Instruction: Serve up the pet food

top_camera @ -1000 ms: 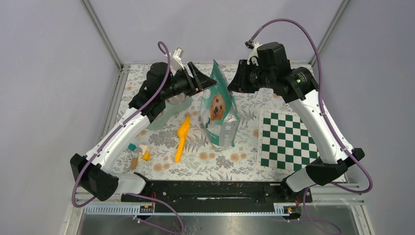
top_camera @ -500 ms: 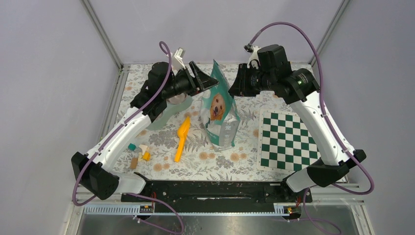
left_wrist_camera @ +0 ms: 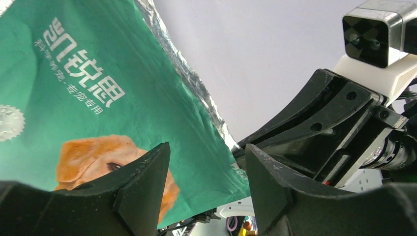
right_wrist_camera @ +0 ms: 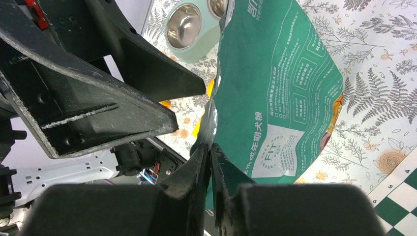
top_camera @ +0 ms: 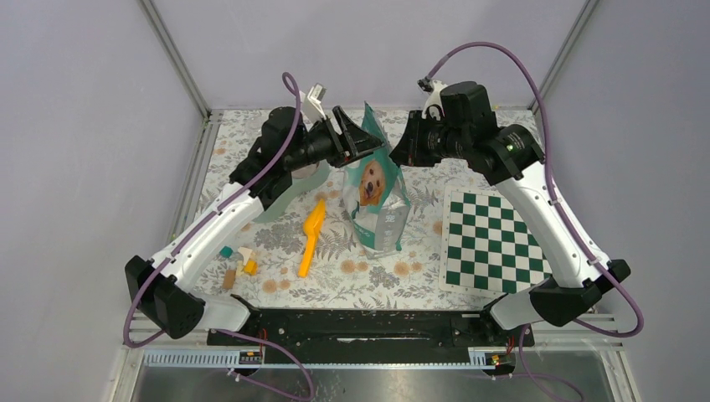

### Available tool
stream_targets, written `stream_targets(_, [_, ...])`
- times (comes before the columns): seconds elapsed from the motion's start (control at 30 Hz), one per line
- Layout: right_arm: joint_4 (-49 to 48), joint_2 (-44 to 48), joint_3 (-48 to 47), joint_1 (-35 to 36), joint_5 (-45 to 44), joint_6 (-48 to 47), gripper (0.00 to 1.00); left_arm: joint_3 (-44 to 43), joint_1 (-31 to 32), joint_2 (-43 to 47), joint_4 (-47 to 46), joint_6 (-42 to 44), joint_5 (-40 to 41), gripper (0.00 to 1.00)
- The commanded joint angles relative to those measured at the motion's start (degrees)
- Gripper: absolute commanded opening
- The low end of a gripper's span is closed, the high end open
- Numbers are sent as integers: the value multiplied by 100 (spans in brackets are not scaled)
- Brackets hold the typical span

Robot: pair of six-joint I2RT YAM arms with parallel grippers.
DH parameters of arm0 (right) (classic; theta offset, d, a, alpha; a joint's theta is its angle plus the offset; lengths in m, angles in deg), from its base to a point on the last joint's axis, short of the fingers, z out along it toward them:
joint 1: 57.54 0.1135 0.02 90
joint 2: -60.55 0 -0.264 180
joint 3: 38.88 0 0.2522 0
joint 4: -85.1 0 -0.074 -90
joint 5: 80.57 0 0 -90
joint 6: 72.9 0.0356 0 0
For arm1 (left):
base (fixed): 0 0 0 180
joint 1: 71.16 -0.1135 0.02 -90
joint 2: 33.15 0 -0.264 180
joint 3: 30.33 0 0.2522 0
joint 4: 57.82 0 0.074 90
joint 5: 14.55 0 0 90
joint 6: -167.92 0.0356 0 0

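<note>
A green pet food bag (top_camera: 377,188) with a dog picture stands upright mid-table. The pet food itself is hidden inside it. My right gripper (top_camera: 400,144) is shut on the bag's silver-lined top edge, as the right wrist view (right_wrist_camera: 210,157) shows, with the bag's back (right_wrist_camera: 275,98) hanging below. My left gripper (top_camera: 356,138) is open at the bag's upper left. In the left wrist view (left_wrist_camera: 206,182) the bag's front (left_wrist_camera: 98,98) and its top corner show between the spread fingers (left_wrist_camera: 142,191). Whether a finger touches the bag cannot be told.
A mint-green double bowl (top_camera: 289,188) with steel cups stands left of the bag and shows in the right wrist view (right_wrist_camera: 189,29). An orange scoop (top_camera: 311,234) lies in front. Small wooden blocks (top_camera: 239,264) sit near left. A green chessboard (top_camera: 494,243) lies at right.
My left gripper has moved right, closer to the bag's top edge, still open. The right gripper has just closed on the bag's edge and barely shifted.
</note>
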Motion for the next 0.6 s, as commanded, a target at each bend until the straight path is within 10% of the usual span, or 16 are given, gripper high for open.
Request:
stream_targets(0.0, [-417,270,94,49,20,54,11,-350,119,-20,-208,-26,-35,58])
stream_targets(0.57, [-452,384,202,56,326,80,0,-496,344,-210,-5,73,67,44])
